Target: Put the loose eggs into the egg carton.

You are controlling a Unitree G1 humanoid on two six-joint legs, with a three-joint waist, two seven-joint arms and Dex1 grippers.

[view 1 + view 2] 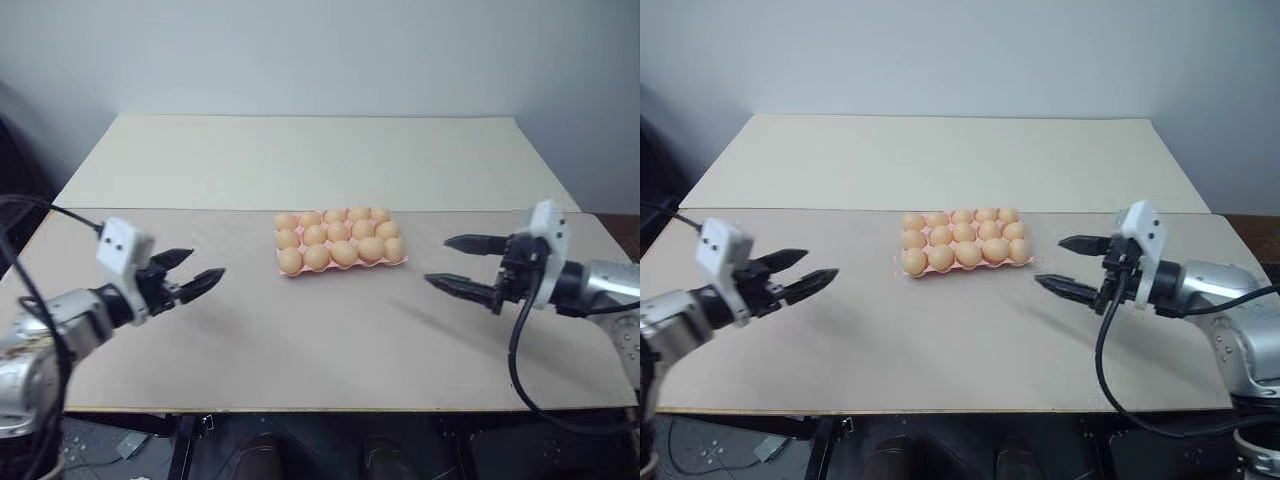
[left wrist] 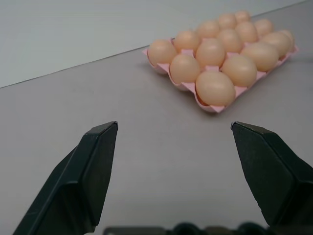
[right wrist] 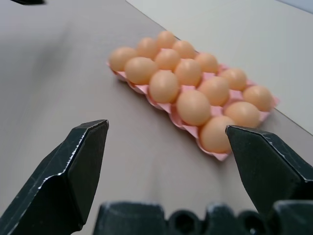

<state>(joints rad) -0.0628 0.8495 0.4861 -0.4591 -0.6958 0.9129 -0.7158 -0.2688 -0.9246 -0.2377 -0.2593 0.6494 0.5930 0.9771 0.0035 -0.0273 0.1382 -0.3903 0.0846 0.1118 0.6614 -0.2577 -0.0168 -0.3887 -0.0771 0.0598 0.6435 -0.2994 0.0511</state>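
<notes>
Sitting between the part-open left gripper [image 1: 194,271] and wide-open right gripper [image 1: 459,263], the pink egg carton [image 1: 342,267] holds eggs [image 1: 316,256] in every cup, on a bare beige table [image 1: 300,340] before a pale wall [image 1: 320,50].

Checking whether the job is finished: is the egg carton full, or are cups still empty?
Full: the egg carton shows eggs in all three rows of five.

Smooth, faintly glossy eggs [image 2: 214,88] in matt pink moulded egg carton [image 2: 211,106]; matt bench [image 1: 300,340]; matt black plastic tool fingers [image 3: 73,166].
</notes>
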